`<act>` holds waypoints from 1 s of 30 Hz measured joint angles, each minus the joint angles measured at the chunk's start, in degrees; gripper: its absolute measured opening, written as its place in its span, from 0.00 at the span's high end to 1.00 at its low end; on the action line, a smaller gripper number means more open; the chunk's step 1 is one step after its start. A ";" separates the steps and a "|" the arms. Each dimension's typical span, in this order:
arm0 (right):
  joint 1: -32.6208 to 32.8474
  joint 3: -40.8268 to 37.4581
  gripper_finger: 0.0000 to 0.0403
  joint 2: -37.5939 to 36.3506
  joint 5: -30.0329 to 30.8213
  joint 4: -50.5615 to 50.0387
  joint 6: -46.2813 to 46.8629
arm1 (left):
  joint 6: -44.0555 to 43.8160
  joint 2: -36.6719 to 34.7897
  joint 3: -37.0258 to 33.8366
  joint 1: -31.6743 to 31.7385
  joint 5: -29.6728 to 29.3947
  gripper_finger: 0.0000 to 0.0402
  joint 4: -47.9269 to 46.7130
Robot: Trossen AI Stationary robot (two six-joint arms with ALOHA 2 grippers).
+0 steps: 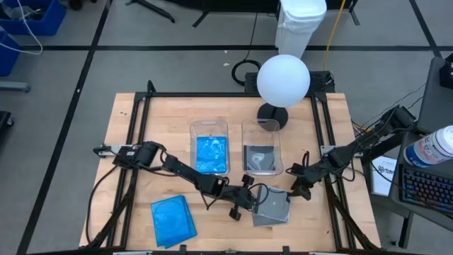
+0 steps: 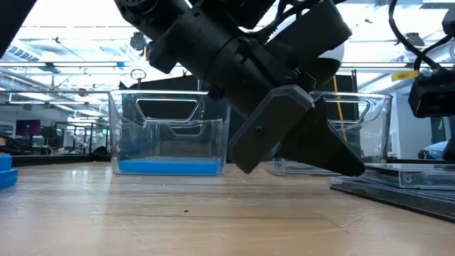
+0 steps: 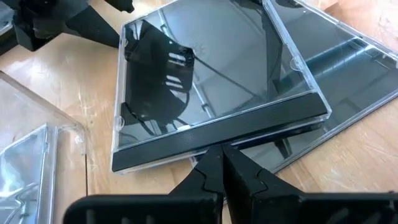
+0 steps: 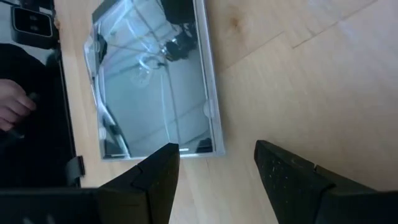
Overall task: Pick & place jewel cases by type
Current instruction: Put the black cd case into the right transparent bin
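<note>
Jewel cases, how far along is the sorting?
Done: blue cases lie in the left tub, a grey case in the right tub. In hand: nothing; the left hand, shut, is at the top grey case's edge. Left: that grey pile and the blue stack. The right hand waits open.

Two clear, dark-spined jewel cases (image 1: pixel 272 207) lie stacked and skewed on the wood near the table's front edge, the top one (image 3: pixel 211 87) tilted over the lower one (image 3: pixel 348 81). A small pile of bright blue cases (image 1: pixel 173 220) lies flat at front left. More blue cases (image 1: pixel 211 154) sit in one tub, grey ones (image 1: pixel 260 159) in the other.
</note>
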 joint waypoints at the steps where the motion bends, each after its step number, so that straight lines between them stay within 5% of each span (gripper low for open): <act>1: 0.01 -0.29 0.49 0.02 0.15 0.92 0.02 | 0.00 0.00 0.00 0.04 0.30 0.99 0.00; 18: 0.04 -0.59 0.50 8.26 0.68 10.02 0.42 | -0.52 0.00 0.00 0.25 1.31 0.99 1.23; 30: 0.02 -0.63 0.87 10.64 -0.44 11.29 0.36 | -0.90 0.02 0.00 0.25 1.29 0.98 1.42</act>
